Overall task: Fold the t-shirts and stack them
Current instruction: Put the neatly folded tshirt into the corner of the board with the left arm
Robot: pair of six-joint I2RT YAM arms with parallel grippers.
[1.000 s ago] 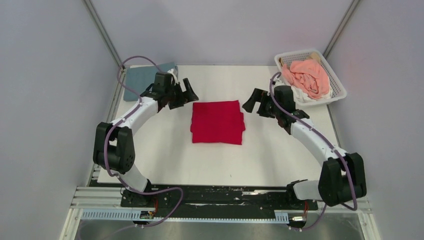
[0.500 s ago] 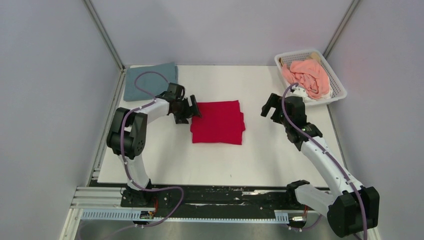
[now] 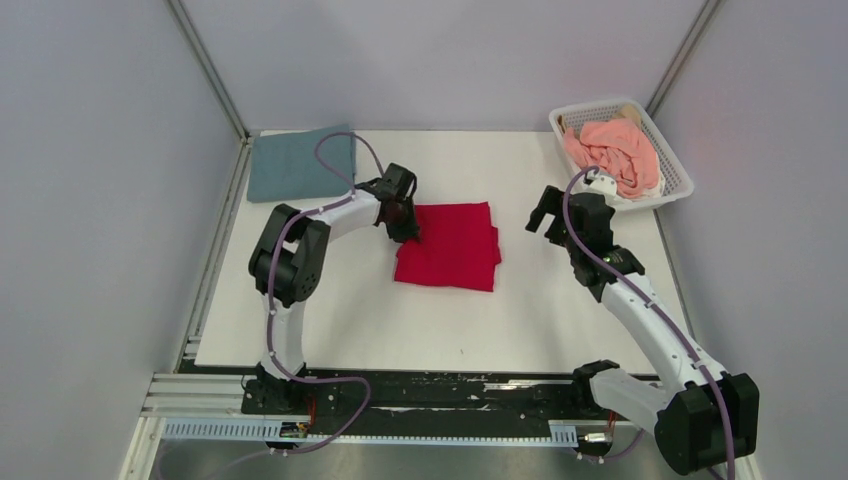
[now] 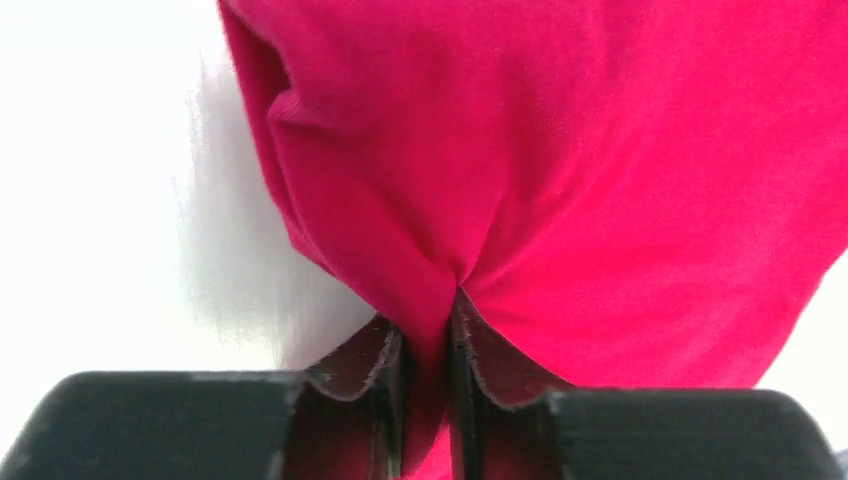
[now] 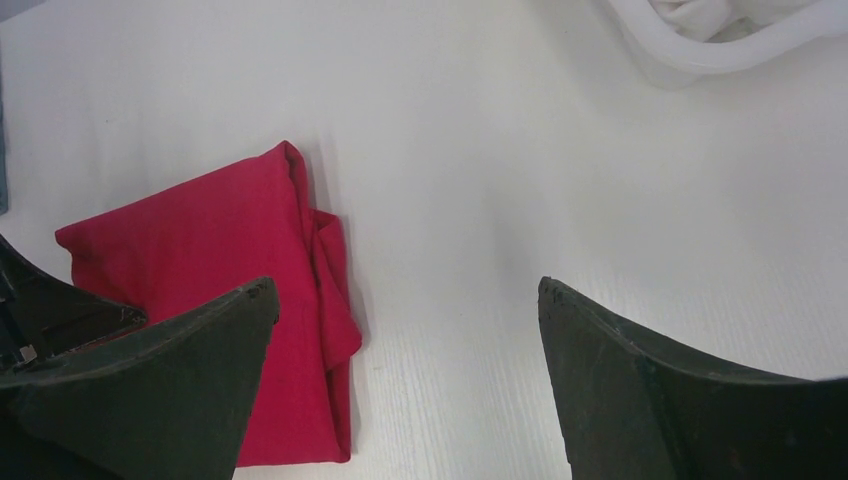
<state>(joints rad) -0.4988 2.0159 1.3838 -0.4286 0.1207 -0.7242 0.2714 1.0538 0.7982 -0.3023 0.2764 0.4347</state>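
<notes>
A folded bright red t-shirt point(image 3: 450, 245) lies in the middle of the white table point(image 3: 400, 320). My left gripper point(image 3: 407, 228) is at its left edge, shut on a pinch of the red cloth point(image 4: 430, 330), which bunches between the jaws. A folded grey-blue t-shirt point(image 3: 297, 163) lies at the far left corner. My right gripper point(image 3: 543, 215) hovers open to the right of the red t-shirt point(image 5: 200, 270), nothing between its fingers. A salmon-pink t-shirt point(image 3: 615, 152) and white cloth sit crumpled in the basket.
The white lattice basket point(image 3: 676, 180) stands at the far right corner of the table; its rim point(image 5: 700, 60) shows at the top of the right wrist view. Grey walls close in the table on three sides.
My left gripper moved right to the red t-shirt's left edge and closed on it, nudging the shirt to the right. The right arm drew back to the right earlier and is now moving slowly.
</notes>
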